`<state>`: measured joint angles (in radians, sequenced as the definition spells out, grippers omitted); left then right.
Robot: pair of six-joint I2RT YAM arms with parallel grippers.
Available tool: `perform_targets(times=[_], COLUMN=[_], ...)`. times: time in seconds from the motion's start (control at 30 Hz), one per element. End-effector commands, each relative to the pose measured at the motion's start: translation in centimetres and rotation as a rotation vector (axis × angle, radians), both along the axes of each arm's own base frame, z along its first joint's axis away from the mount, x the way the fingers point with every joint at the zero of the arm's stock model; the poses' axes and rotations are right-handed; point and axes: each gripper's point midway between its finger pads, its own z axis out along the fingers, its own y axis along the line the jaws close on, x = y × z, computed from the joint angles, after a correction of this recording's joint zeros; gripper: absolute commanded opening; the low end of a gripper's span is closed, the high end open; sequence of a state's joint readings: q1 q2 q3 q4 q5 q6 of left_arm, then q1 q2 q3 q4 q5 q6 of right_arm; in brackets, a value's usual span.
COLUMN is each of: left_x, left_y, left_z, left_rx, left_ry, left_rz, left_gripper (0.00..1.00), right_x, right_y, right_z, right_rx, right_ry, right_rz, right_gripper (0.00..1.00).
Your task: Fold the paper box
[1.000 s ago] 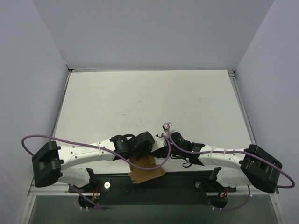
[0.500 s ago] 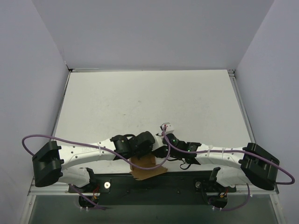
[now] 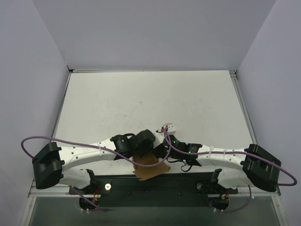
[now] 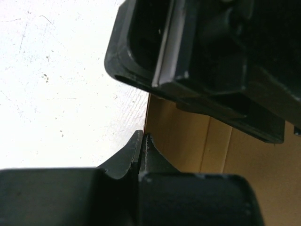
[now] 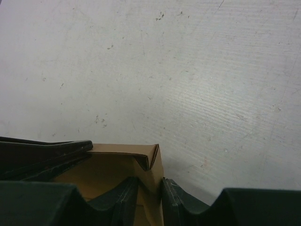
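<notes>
clearly, the white table (image 3: 150, 103) filled most of the top view. the paper box (image 3: 149, 168), brown and partly folded, lay at its near edge, between the two wrists. the right gripper (image 5: 150, 186) pinched a folded wall of the box between its fingers. the left gripper (image 4: 142, 141) was fully closed, its tips just at the cardboard edge.

Spans the middle of the frame as a white table (image 3: 150, 103), faintly scuffed and speckled. Carries one brown paper box (image 3: 149, 170) at lower centre, by the near edge, partly jutting over the dark strip (image 3: 178, 184) below.
</notes>
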<state>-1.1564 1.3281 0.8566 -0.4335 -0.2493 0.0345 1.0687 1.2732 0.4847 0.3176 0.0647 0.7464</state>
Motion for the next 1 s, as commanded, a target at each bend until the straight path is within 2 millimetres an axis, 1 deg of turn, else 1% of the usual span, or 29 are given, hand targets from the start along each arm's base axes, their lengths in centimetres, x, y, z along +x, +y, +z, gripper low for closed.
perform_targets(times=[0.0,0.23,0.27,0.33,0.37,0.47,0.5,0.53,0.6,0.63,0.7,0.73,0.8,0.83,0.87,0.93,0.97], left_x=[1.6,1.8,1.7,1.5,1.4,1.2,1.2,1.1,1.0,1.0,1.0,0.9,1.0,1.0,1.0,1.1,1.1], left_y=[-3.2,-2.8,-2.9,-3.2,-3.2,-3.3,-3.4,-3.4,-3.6,-3.6,-3.7,-3.7,-3.7,-3.7,-3.7,-3.7,-3.7], left_z=[4.8,5.6,5.8,6.1,6.3,6.5,6.4,6.5,6.4,6.4,6.5,6.4,6.5,6.5,6.6,6.7,6.8], left_rx=[-0.183,-0.209,-0.220,-0.238,-0.246,-0.257,-0.258,-0.261,-0.264,-0.267,-0.270,-0.267,-0.274,-0.275,-0.279,-0.283,-0.286], left_ry=[-0.078,-0.098,-0.099,-0.092,-0.092,-0.091,-0.087,-0.085,-0.077,-0.075,-0.076,-0.074,-0.078,-0.078,-0.079,-0.081,-0.082], left_rz=[0.016,0.031,0.027,0.011,0.008,0.000,0.000,-0.004,-0.006,-0.007,-0.011,-0.011,-0.011,-0.011,-0.011,-0.010,-0.008], left_gripper=[0.00,0.00,0.00,0.00,0.00,0.00,0.00,0.00,0.00,0.00,0.00,0.00,0.00,0.00,0.00,0.00,0.00], right_x=[-0.3,-0.3,-0.1,0.2,0.2,1.1,1.3,1.9,2.0,2.8,2.7,3.2,3.5,3.6,4.1,4.1,4.3], right_y=[-0.8,-1.0,-1.0,-1.8,-1.8,-3.1,-3.6,-4.2,-5.0,-4.9,-5.9,-6.2,-7.4,-7.3,-7.9,-8.7,-9.1], right_z=[-0.5,-0.7,-0.6,-1.1,-1.1,-1.0,-1.0,-0.9,-0.9,-0.1,-0.2,0.2,0.4,0.7,1.1,0.9,1.4], right_rx=[-0.034,-0.048,-0.059,-0.110,-0.126,-0.198,-0.229,-0.256,-0.301,-0.301,-0.375,-0.403,-0.462,-0.480,-0.506,-0.578,-0.604], right_ry=[-0.011,-0.012,-0.012,-0.011,-0.017,-0.051,-0.053,-0.080,-0.101,-0.138,-0.167,-0.205,-0.234,-0.251,-0.290,-0.321,-0.344], right_rz=[0.002,0.005,-0.006,-0.043,-0.051,-0.132,-0.158,-0.200,-0.230,-0.263,-0.278,-0.306,-0.343,-0.352,-0.388,-0.396,-0.420], right_gripper=[0.24,0.23,0.19,0.12,0.06,0.00,0.00,0.00,0.00,0.00,0.00,0.00,0.00,0.00,0.00,0.00,0.00])
